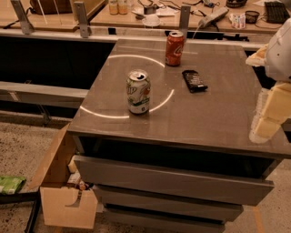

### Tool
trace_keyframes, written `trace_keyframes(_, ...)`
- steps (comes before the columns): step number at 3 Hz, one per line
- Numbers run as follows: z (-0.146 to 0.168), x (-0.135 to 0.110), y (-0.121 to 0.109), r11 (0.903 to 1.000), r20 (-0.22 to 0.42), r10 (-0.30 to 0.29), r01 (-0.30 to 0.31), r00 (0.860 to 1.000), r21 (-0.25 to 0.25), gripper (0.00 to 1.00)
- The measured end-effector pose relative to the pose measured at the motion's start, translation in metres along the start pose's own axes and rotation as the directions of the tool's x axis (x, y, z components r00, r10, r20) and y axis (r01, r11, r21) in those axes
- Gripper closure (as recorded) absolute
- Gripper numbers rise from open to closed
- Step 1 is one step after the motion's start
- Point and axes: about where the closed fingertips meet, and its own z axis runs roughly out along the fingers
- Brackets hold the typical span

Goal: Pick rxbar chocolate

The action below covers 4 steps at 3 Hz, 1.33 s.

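Note:
The rxbar chocolate is a small flat black-wrapped bar lying flat on the grey table top, right of centre and just right of and in front of the red can. My gripper hangs at the right edge of the view, above the table's right side. Its two pale yellowish fingers are spread apart with nothing between them. It is to the right of the bar and a little nearer the front, well apart from it.
A green-and-white can stands upright left of centre. Drawers sit under the table top. A cardboard box stands on the floor at the lower left. A cluttered desk runs behind the table.

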Motion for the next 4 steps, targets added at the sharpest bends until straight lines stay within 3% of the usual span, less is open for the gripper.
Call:
trace_keyframes(1, 0.000, 0.000, 0.000, 1.0000, 0.000, 0.000, 0.000, 1.000, 0.000, 0.00)
trace_keyframes(2, 0.006, 0.007, -0.020, 0.9950, -0.006, 0.100, -0.100, 0.995, -0.007, 0.00)
trace_keyframes(3, 0.028, 0.030, -0.070, 0.9553, -0.064, 0.295, -0.295, 0.953, 0.004, 0.00)
trace_keyframes(4, 0.059, 0.044, -0.136, 0.8355, -0.113, 0.550, -0.545, 0.828, 0.071, 0.00)
